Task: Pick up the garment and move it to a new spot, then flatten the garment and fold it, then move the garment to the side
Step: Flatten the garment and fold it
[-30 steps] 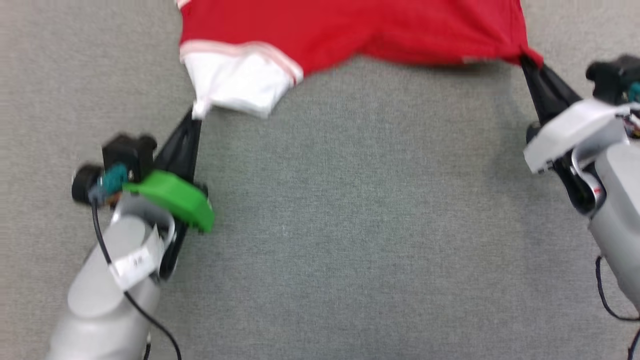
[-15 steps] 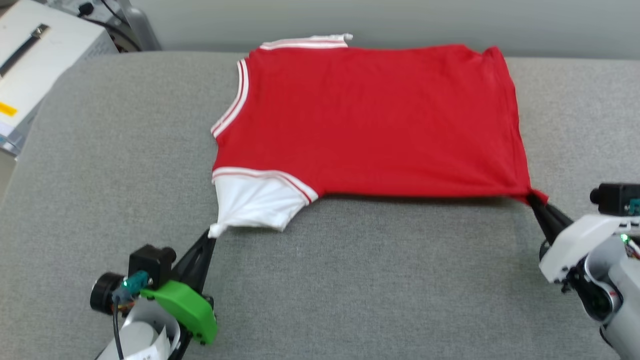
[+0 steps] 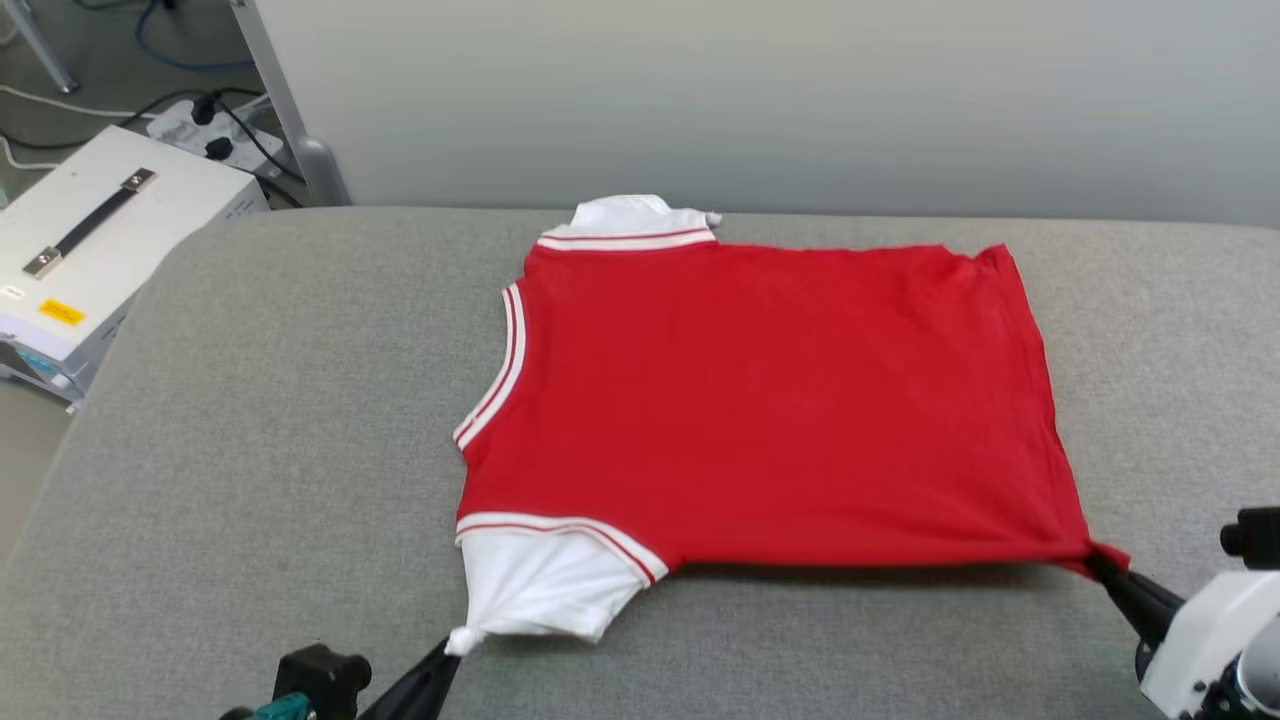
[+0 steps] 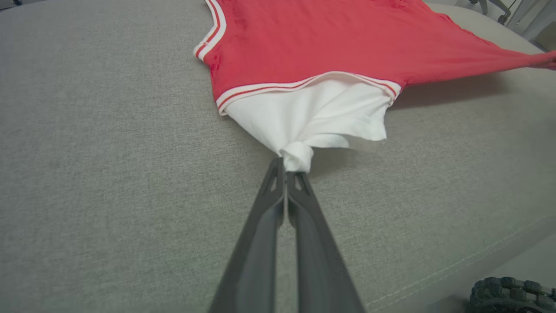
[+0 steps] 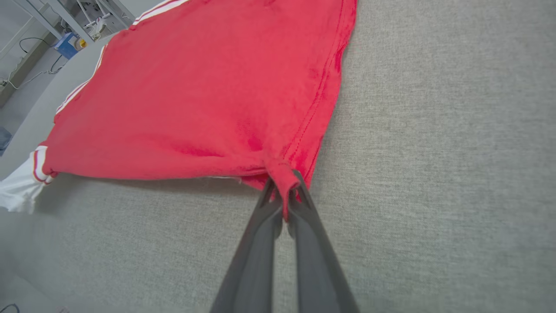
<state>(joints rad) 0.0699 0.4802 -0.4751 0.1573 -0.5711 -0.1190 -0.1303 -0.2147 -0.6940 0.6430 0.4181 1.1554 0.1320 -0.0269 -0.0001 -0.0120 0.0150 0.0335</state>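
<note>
Red jersey T-shirt [image 3: 770, 400] spread flat, centre frame, on the grey counter [image 3: 250, 450], long axis left to right. Fingers of left gripper [image 4: 286, 161] clamped on white sleeve tip [image 4: 296, 154] at lower left, those of right gripper [image 5: 282, 193] on red hem corner [image 5: 278, 171] at lower right. Cloth lying up-frame of both, equally near.

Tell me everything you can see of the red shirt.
The garment is a red, soft knit T-shirt with white short sleeves and white-and-red striped trim. It lies spread out, no print showing, on the grey cushion, collar toward the left. The left claw pinches the near sleeve's tip; the right claw pinches the near hem corner.
</note>
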